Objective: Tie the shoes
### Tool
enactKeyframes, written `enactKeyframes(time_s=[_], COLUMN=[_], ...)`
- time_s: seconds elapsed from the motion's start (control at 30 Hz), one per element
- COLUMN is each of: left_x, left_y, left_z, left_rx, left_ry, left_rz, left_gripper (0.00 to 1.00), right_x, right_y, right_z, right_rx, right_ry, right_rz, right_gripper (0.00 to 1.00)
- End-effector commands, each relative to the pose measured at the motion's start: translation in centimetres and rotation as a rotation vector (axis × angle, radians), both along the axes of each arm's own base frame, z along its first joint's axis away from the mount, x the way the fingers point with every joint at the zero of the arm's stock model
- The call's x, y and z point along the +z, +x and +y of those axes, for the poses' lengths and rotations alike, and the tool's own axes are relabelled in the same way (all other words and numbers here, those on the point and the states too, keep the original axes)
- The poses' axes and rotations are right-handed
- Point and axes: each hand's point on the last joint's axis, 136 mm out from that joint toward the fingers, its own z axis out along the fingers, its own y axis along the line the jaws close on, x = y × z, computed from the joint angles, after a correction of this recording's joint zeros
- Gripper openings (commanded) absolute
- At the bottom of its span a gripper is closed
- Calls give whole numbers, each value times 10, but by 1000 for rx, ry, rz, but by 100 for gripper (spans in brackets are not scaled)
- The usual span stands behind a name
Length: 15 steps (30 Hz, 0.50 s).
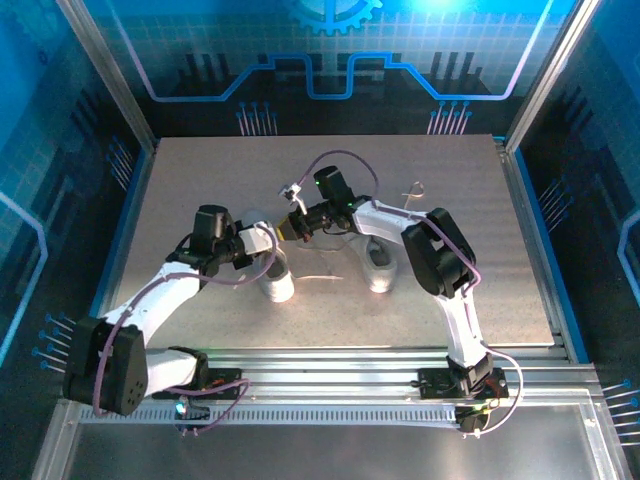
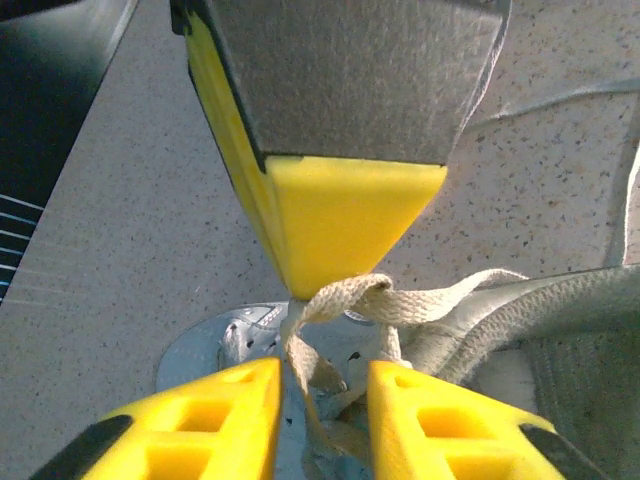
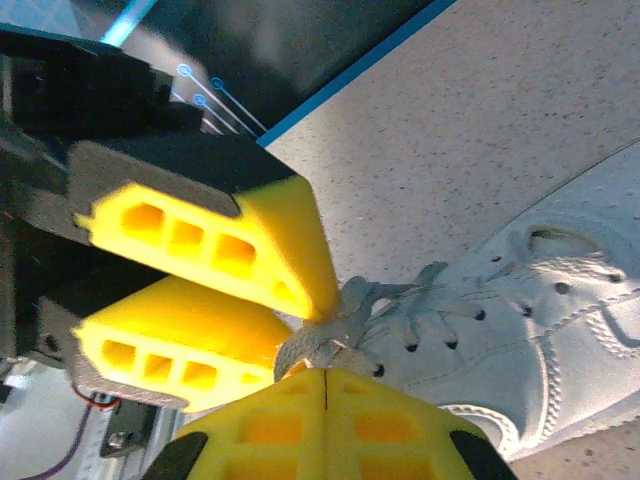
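Nearest the arm bases, one white sneaker sits on the speckled grey worktop. It is partly covered by the left gripper, which hangs over its lacing from the sneaker's left side. This gripper's yellow fingers stand apart, and a strand of the flat white lace runs down through the gap between them, seemingly not pinched. Just beyond and above, the right gripper meets it from the sneaker's far right. Its fingers are pressed together and clamped on the lace where the strands cross in a twist, which is held up off the eyelets. The tips of the two grippers are almost touching. To the right of this sneaker and apart from it, the second white sneaker lies beneath the right arm. Farther back still, beyond and to the right of the first sneaker, what looks like a small pale loop of lace rests on the bare worktop.
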Motion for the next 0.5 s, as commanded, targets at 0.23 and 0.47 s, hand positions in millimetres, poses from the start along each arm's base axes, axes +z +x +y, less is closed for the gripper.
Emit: enactKeyframes(time_s=[0.23,0.47], left_x=[21,-9], left_y=[-16,-20], left_z=[32,63], left_rx=[85,200], left_ry=[-135,-119], left_rz=[35,123], left_gripper=[43,46], right_x=[8,4], right_y=[-3,-1], right_z=[1,3], right_rx=[-11,-35], right_ry=[-89,-156], right_rz=[-145,-201], right_gripper=[0,0])
